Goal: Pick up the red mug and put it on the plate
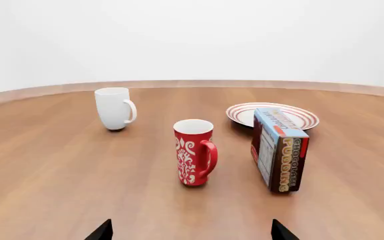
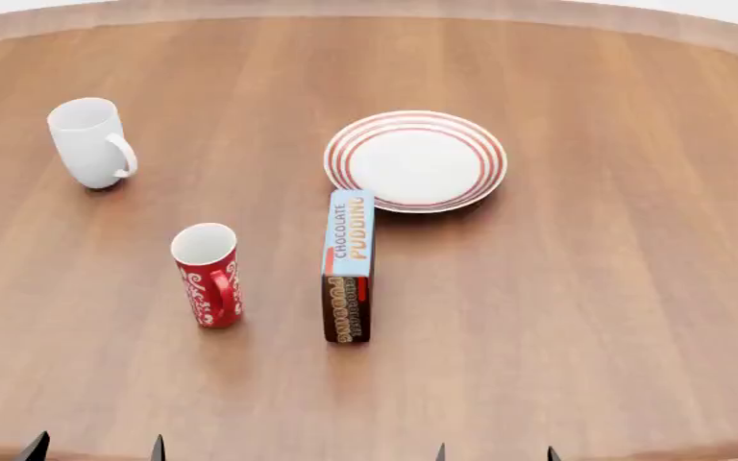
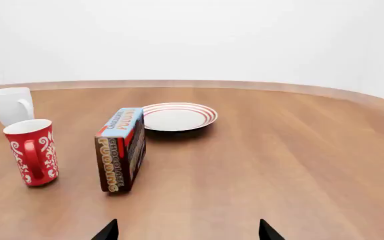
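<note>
Both claws — left claw (image 2: pixel 93 447), right claw (image 2: pixel 495 451) — stand apart, well short of the upright red mug (image 2: pixel 208 275).

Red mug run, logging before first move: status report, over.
Both grippers open, empty, short of everything. Red mug upright on table, untouched. Plate bare. Pudding box stands between mug and plate.

left gripper (image 2: pixel 93 448) low at near edge of head view, only two dark fingertips show, spread wide apart, holding nothing. right gripper (image 2: pixel 495 451) same: two tips, wide gap, holding nothing. arms themselves hidden.
</note>
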Tool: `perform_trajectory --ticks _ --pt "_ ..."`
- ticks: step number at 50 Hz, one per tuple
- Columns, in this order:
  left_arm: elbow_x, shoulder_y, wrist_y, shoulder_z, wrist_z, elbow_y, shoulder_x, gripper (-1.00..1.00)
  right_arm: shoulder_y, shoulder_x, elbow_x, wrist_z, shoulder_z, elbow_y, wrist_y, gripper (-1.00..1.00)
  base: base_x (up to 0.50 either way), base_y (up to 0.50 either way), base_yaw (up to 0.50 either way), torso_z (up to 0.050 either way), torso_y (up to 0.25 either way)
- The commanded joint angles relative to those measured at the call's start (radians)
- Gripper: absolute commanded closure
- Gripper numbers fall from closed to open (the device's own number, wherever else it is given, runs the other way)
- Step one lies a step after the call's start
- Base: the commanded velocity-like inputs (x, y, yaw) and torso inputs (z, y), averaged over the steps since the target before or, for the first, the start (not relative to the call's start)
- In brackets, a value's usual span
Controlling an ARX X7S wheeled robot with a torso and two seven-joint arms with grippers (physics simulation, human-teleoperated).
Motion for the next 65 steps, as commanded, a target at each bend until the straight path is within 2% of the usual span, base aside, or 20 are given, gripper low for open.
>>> perform_trajectory --ticks 1,19,45,65 --pt "-0.015 0.002 0.003 0.019 -0.019 0.0 -0.015 -1.0 -0.004 0.015 0.017 0.022 -0.019 -0.012 0.008 -1.0 0.0 0.0 0.0 0.0 0.0" --pt "-0.049 -0.005 0.024 0.077 -0.076 0.006 -0.059 -1.0 -0.006 0.061 0.066 0.064 -0.07 -0.023 0.013 -1.0 0.0 0.0 0.0 0.0 0.0" --pt "-0.037 0.041 -0.037 0.103 -0.139 0.419 -0.121 -1.0 -0.008 0.093 0.103 0.097 -0.106 -0.031 0.01 -1.0 0.0 0.0 0.0 0.0 0.0" --pt "0.006 0.053 -0.054 0.123 -0.174 0.602 -0.157 -1.0 -0.004 0.112 0.124 0.12 -0.13 -0.023 -0.001 -1.0 0.0 0.0 0.0 0.0 0.0"
